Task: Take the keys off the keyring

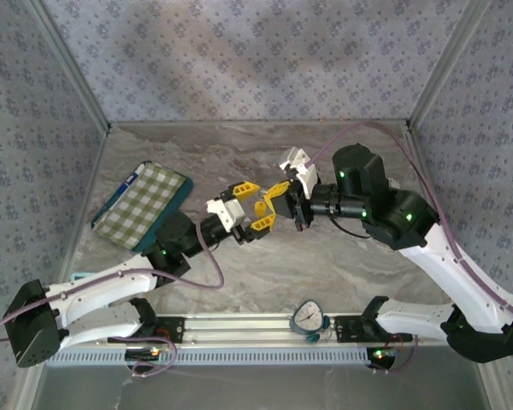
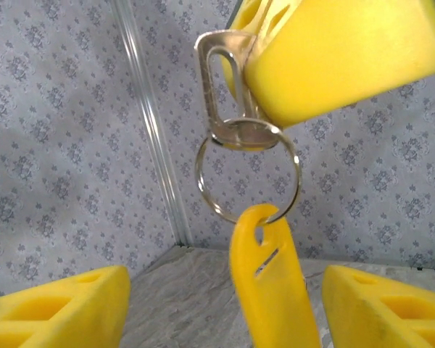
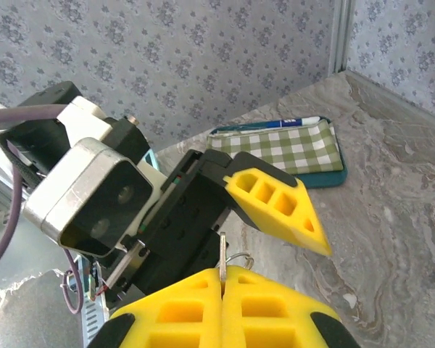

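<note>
Two fingers of the left hand [image 1: 261, 207] stand wide apart and empty, flanking the yellow key [image 2: 272, 290] without touching it. That key hangs from the keyring [image 2: 248, 181], aloft over the counter [image 1: 342, 273]. Beyond, the right hand [image 3: 222, 279] is closed flat on the silver key [image 2: 221, 80]. Judged light, rigid, slippery items; the ring's split coil is likely springy. Best purchase: the yellow key's flat faces, below its hole.

Key [image 2: 272, 286] under keyring [image 2: 199, 177], pouch [image 1: 141, 205] on table [image 1: 325, 265] left
</note>
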Controlling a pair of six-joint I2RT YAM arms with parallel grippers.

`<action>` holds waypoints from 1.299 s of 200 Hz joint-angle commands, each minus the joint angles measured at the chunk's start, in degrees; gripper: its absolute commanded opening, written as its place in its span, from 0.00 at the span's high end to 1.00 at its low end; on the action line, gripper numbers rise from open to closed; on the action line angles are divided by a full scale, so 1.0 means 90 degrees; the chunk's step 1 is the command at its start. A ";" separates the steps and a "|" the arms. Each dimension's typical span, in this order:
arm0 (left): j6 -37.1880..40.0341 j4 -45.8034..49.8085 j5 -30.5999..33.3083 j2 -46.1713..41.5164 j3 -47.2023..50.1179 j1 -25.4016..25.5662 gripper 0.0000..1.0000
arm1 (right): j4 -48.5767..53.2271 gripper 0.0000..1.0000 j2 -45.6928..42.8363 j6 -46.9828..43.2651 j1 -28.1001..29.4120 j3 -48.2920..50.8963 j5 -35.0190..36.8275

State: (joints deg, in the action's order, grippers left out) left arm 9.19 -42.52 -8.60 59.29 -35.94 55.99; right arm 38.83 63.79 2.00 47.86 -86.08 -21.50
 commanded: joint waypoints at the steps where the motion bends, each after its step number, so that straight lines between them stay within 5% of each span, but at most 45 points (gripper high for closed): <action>1: 0.0078 -0.0547 -0.0226 0.0052 -0.0317 -0.0008 0.31 | -0.0188 1.00 -0.0072 0.0188 -0.0031 -0.0009 -0.0191; 127: 0.0036 -0.0529 -0.0339 -0.0025 -0.0513 -0.0029 0.60 | -0.0446 1.00 -0.0183 0.0306 -0.0188 0.0185 -0.0432; 157: 0.0020 -0.0524 -0.0339 -0.0053 -0.0511 -0.0039 0.61 | -0.0461 1.00 -0.0222 0.0339 -0.0204 0.0257 -0.0472; 200: -0.0035 -0.0519 -0.0423 -0.0083 -0.0518 -0.0039 0.46 | -0.0619 1.00 -0.0242 0.0393 -0.0248 0.0332 -0.0507; 260: -0.0015 -0.0470 -0.0499 -0.0093 -0.0537 -0.0062 0.83 | -0.0760 1.00 -0.0310 0.0461 -0.0315 0.0400 -0.0572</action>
State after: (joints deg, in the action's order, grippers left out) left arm 9.43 -45.08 -12.25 59.64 -38.87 55.88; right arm 34.04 62.30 4.75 45.63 -82.98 -25.26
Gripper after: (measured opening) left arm 0.240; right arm 0.051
